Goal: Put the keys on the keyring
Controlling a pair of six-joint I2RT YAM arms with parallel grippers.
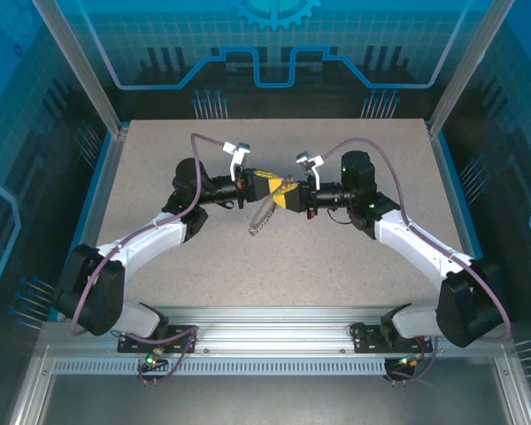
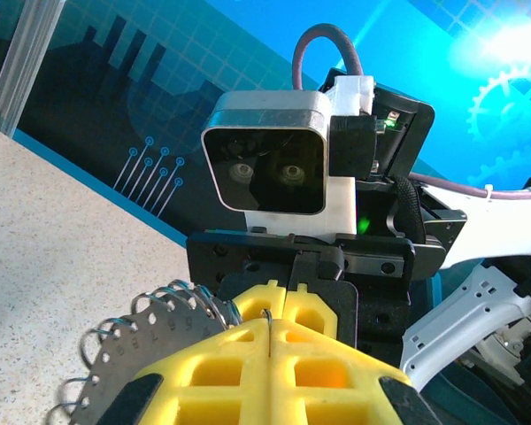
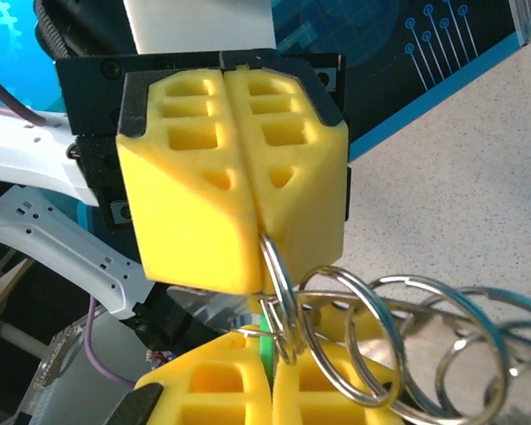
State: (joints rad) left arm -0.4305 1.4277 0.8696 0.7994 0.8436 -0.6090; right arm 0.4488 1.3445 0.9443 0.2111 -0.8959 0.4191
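Two grippers meet tip to tip above the tabletop [image 1: 203, 266]. The left gripper [image 1: 273, 187] is pressed together on one silvery loop of the keyring [image 1: 263, 218], and the rest hangs below, off the surface. The right gripper [image 1: 289, 197] is clamped on the keys [image 3: 265, 341], with the green tag just visible at its seam, right against the rings.

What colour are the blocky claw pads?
The pads are bright yellow, clearest in right wrist view.
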